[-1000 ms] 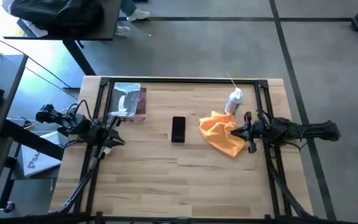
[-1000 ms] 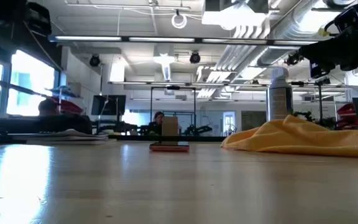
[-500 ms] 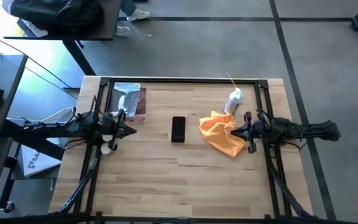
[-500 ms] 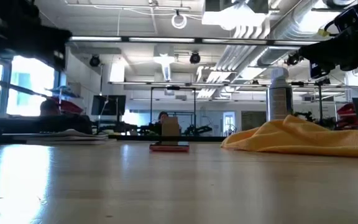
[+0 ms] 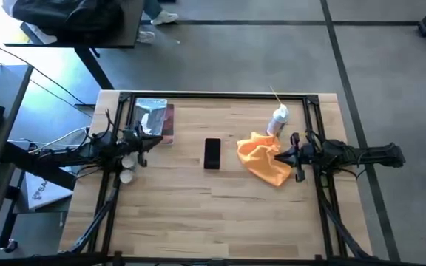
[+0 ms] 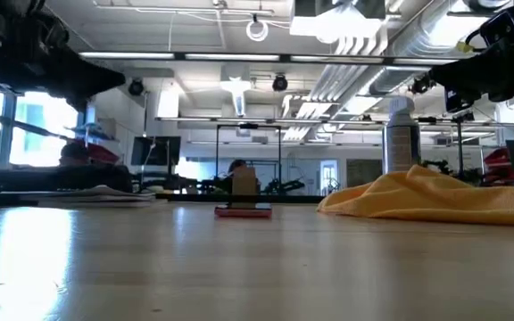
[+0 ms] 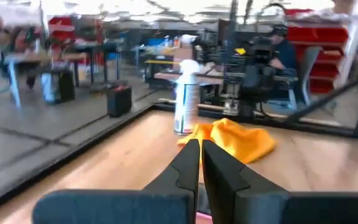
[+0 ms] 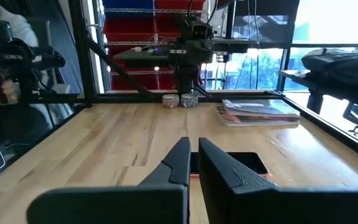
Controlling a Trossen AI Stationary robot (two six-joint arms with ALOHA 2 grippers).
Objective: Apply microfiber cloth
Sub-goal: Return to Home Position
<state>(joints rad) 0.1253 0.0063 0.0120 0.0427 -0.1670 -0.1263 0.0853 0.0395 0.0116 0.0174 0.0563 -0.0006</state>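
At table's (image 5: 220,210) sides, L hand (image 5: 145,137) & R hand (image 5: 278,157) point inward, level; closed, empty.

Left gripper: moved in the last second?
Yes. In the high view the left gripper swung up-picture, toward the silvery packet; the right gripper waits at the microfiber cloth.

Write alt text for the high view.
From above, an orange microfiber cloth lies crumpled on a wooden table, right of a black phone. The right gripper hangs over the cloth's edge, the left gripper by a silvery packet; a spray bottle stands beside the cloth.
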